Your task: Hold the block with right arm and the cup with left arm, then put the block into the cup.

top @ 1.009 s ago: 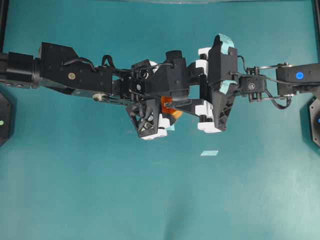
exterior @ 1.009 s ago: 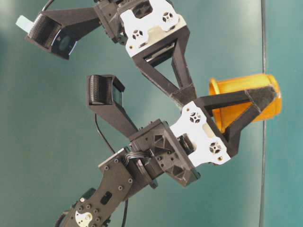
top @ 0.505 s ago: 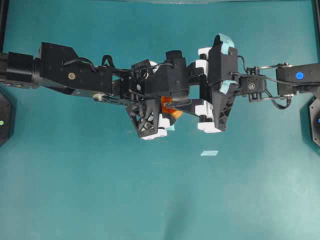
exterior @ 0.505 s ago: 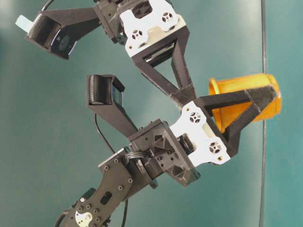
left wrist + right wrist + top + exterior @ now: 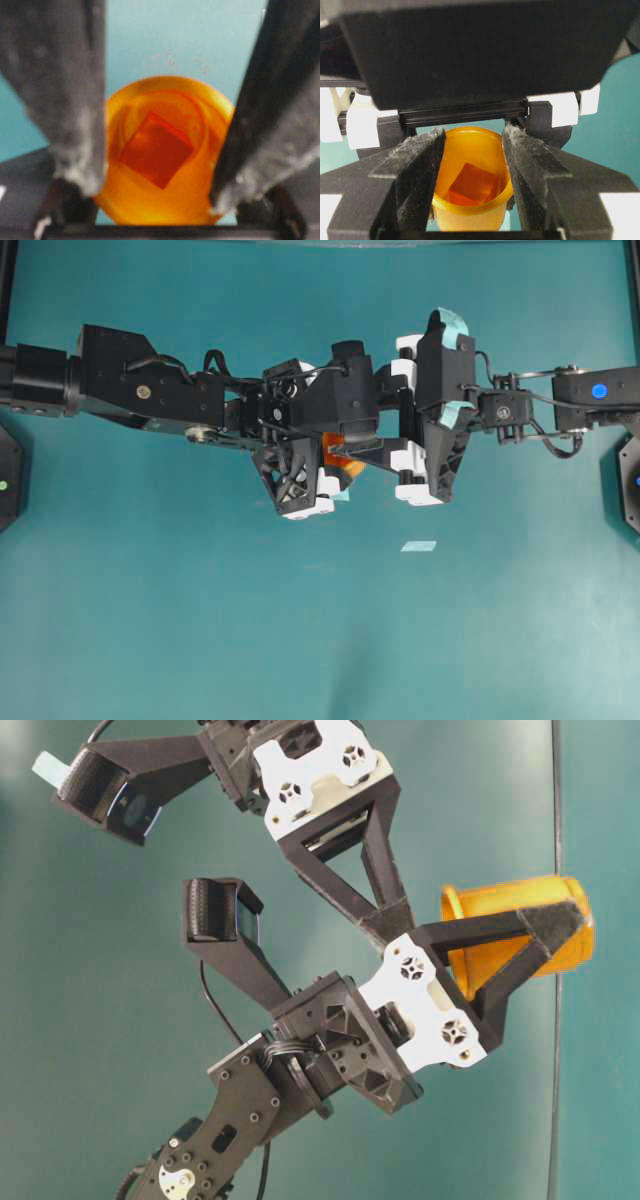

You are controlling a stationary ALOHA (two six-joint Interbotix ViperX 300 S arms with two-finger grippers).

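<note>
The orange cup sits between the fuzzy black fingers of my left gripper, which is shut on its sides. The block, a small orange cube, lies tilted on the cup's floor. It also shows inside the cup in the right wrist view, as the block. From table level the cup shows behind the left gripper's near finger. My right gripper stands open just beside the rim, holding nothing. From overhead only a sliver of the cup shows under the two meeting grippers.
A small pale tape scrap lies on the teal table in front of the grippers. Black arm bases stand at the left edge and the right edge.
</note>
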